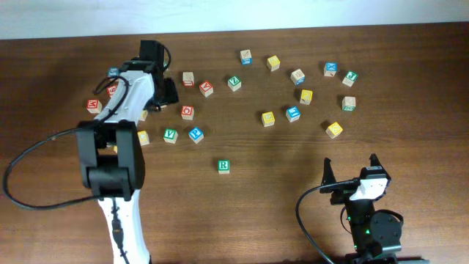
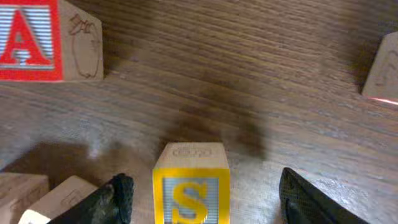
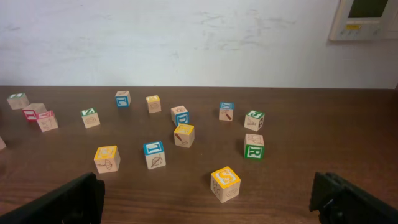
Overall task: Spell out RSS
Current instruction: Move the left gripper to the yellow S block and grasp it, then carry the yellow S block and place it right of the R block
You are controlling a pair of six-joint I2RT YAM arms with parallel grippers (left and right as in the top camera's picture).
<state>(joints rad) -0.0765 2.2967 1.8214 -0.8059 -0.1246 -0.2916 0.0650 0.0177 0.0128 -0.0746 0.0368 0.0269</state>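
In the left wrist view a yellow S cube (image 2: 191, 186) stands on the table between the open fingers of my left gripper (image 2: 202, 199), with a gap on each side. In the overhead view my left arm (image 1: 135, 92) reaches over the left cube cluster and hides those fingers and that cube. The white-faced green R cube (image 1: 223, 166) sits alone at the middle front. Another yellow S cube (image 1: 334, 130) lies right of centre and also shows in the right wrist view (image 3: 225, 183). My right gripper (image 1: 350, 170) is open and empty, well short of it.
A red A cube (image 2: 31, 40) stands far left of the left gripper, with wooden cubes (image 2: 56, 199) close by its left finger. Several loose cubes lie across the back, including another green R cube (image 3: 254, 146), a blue cube (image 1: 196, 134) and a green cube (image 1: 170, 135).
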